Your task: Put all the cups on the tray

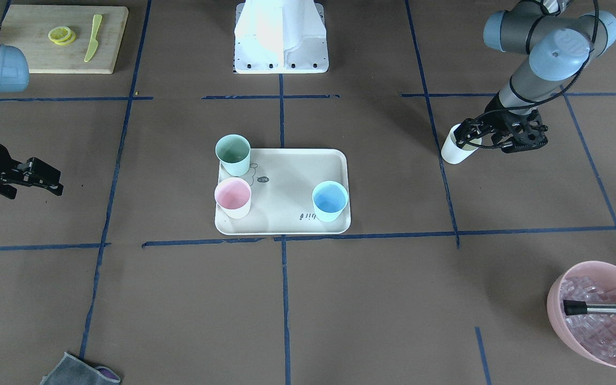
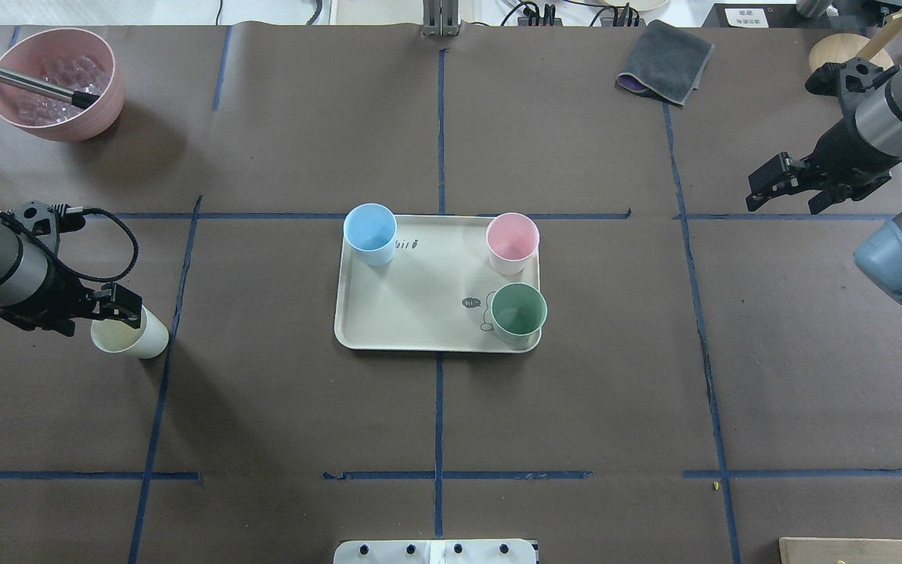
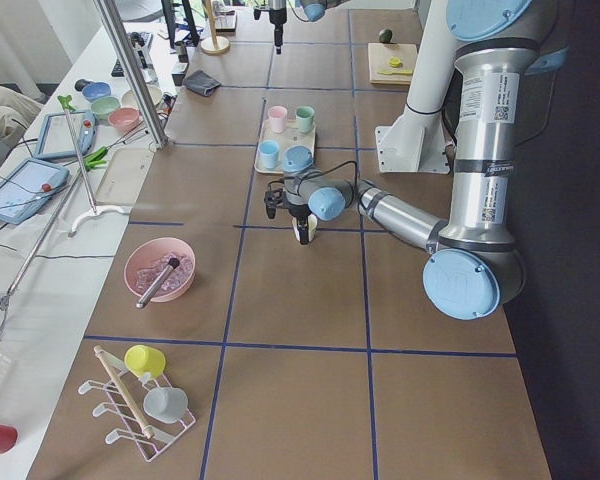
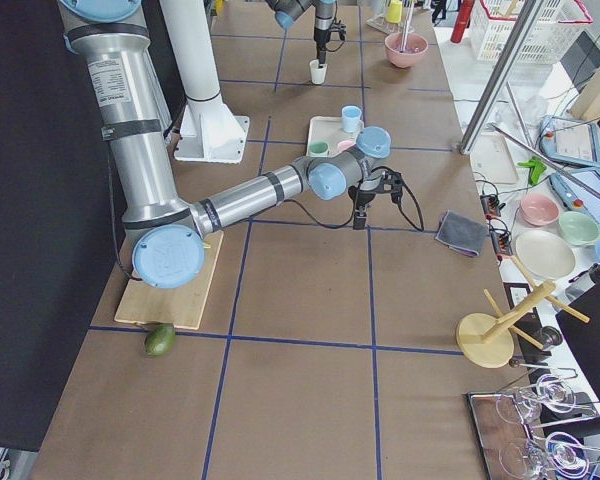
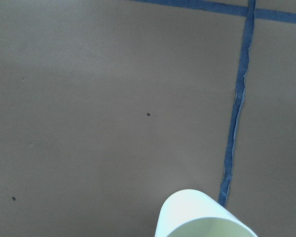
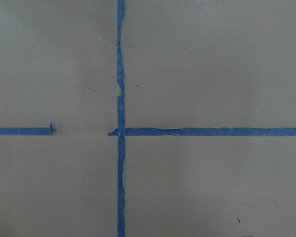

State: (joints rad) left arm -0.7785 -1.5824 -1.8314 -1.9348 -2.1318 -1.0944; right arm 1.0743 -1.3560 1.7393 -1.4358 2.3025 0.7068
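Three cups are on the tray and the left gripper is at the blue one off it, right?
No: the left gripper is at the cream-white cup; the blue cup is on the tray with two others. The overhead exterior view shows it.

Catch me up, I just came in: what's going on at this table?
The robot is gathering cups onto the tray. The blue cup, pink cup and green cup stand on it. The left claw is open at the rim of the cream-white cup, out on the table away from the tray. The right claw hangs open and empty off to the side.
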